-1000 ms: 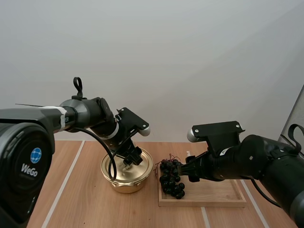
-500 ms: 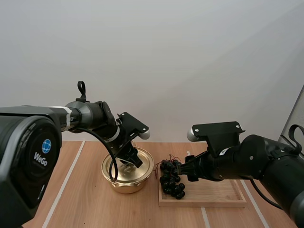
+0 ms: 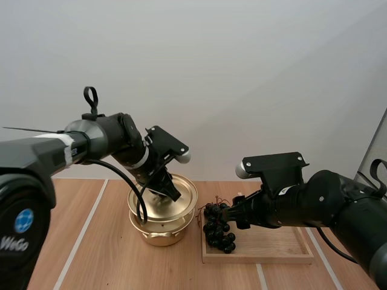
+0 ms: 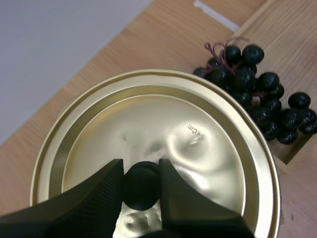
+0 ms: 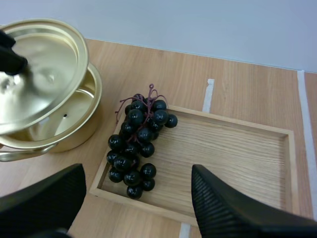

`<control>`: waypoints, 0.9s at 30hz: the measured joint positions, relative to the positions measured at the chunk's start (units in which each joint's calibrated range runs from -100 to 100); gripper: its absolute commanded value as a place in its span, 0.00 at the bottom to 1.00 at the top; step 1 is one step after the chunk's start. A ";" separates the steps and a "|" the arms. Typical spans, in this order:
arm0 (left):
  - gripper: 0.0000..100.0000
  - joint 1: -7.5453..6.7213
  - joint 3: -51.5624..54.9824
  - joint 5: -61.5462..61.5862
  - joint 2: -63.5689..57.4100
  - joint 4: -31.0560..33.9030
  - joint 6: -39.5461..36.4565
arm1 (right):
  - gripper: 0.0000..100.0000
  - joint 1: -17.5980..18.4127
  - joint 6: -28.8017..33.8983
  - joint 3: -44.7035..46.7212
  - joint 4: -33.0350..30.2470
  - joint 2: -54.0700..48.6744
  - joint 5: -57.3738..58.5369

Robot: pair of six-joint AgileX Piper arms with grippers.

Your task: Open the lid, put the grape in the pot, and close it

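R gripper point(image 5: 137, 173) open, over grapes point(image 5: 137, 134) at wooden tray point(image 5: 237, 148) end nearest pot point(image 5: 94, 94). Grapes soft, loose, prob. bruise easily: grip near stem point(image 5: 151, 94), gently. L gripper point(image 4: 141, 173) clamps knob point(image 4: 141, 186); lid point(image 4: 198, 129) thin, prob. light + slick, tilted above pot.

My tabletop point(image 3: 103, 254) is pale wood, crossed by thin white lines point(image 3: 83, 232) that run away from my bases. Two things stand directly on it. The gold pot point(image 3: 163, 232) is towards my left, and the shallow wooden tray point(image 3: 272, 246) lies flat just beside it on my right.
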 measured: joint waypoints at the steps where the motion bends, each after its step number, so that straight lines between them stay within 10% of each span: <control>1: 0.00 0.00 -1.06 0.69 -1.50 0.85 -0.64 | 1.00 0.00 -0.29 0.00 0.65 0.18 -0.20; 27: 0.00 0.00 -17.52 11.24 -30.00 4.53 -8.61 | 1.00 4.76 -6.00 -10.23 8.48 34.64 -17.26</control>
